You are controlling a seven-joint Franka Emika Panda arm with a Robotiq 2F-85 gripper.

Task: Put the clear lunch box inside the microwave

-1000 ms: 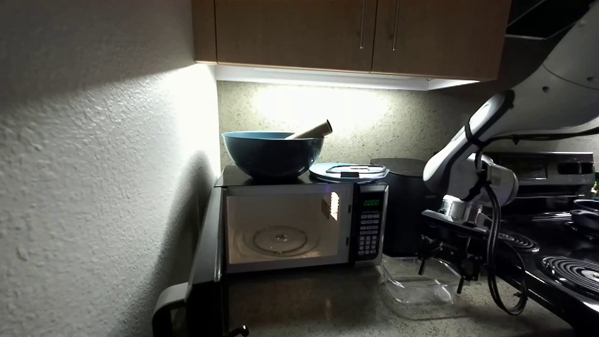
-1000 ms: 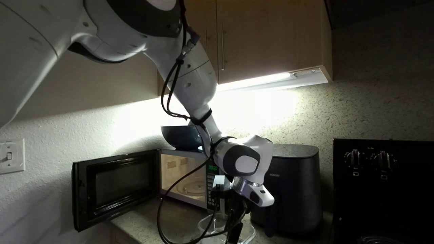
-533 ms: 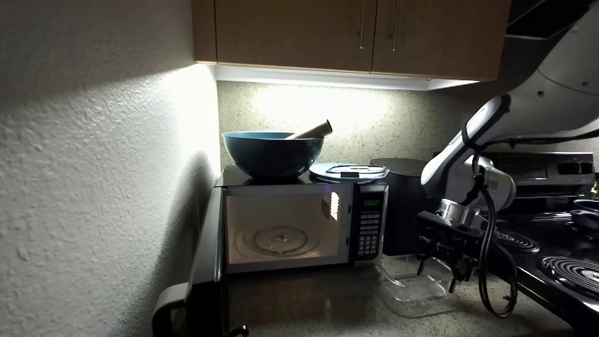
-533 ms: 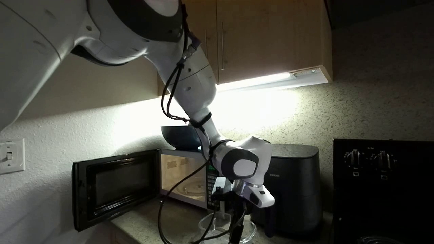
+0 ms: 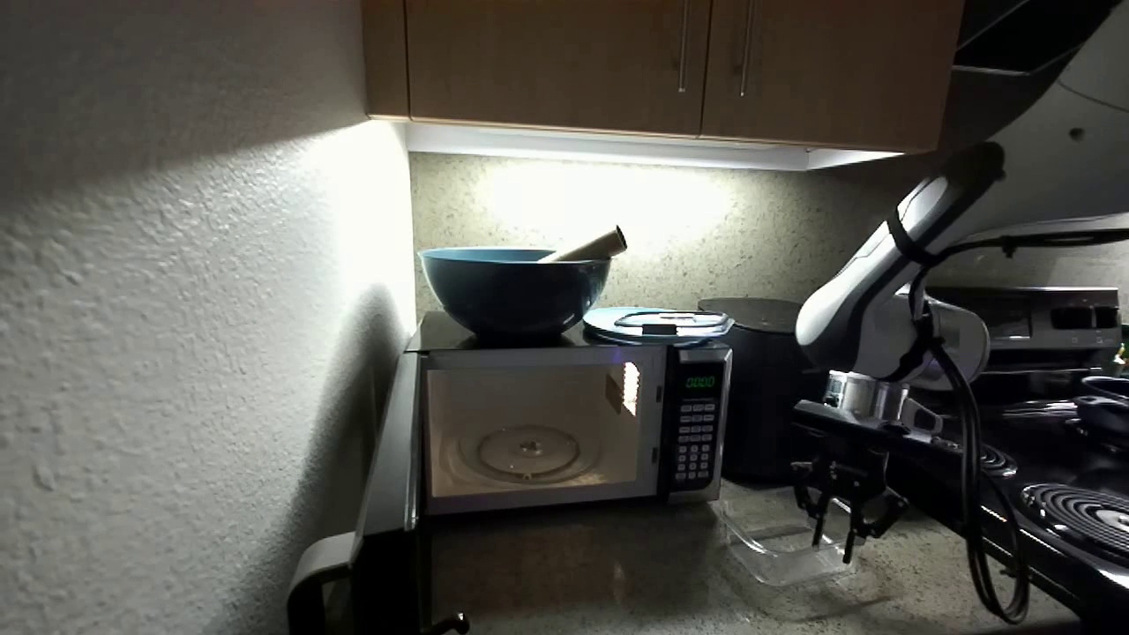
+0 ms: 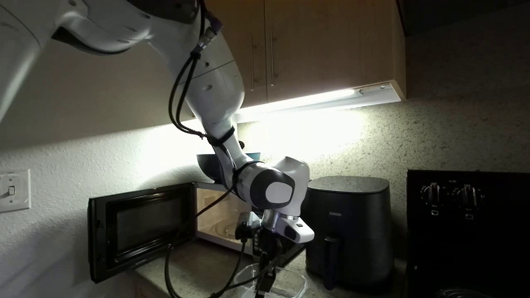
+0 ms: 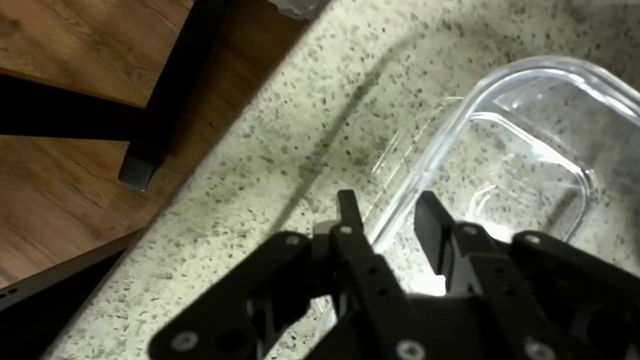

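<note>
The clear lunch box (image 5: 781, 569) stands on the counter in front of the black appliance, to the right of the microwave (image 5: 520, 397). My gripper (image 7: 386, 197) is partly open around one of the box's rims (image 7: 442, 140). One finger is outside the wall, the other inside, with a gap visible on each side of the rim. In an exterior view the gripper (image 5: 833, 549) points down over the box's right side. The microwave's door (image 6: 145, 225) is swung wide to the left, and a glass turntable (image 5: 529, 451) shows inside. Elsewhere the arm hides part of the lunch box (image 6: 292, 281).
A blue bowl (image 5: 516, 295) holding a tube (image 5: 586, 247) and a flat round dish with a lid (image 5: 657, 326) sit on the microwave. The black air fryer (image 6: 350, 231) stands behind the gripper. Stove coils (image 5: 1089, 520) lie at the right. The counter (image 7: 240, 210) ends beside the box.
My gripper's fingers have come closer together, the gap between them much narrower. The arm has shifted, and the lunch box has slid slightly.
</note>
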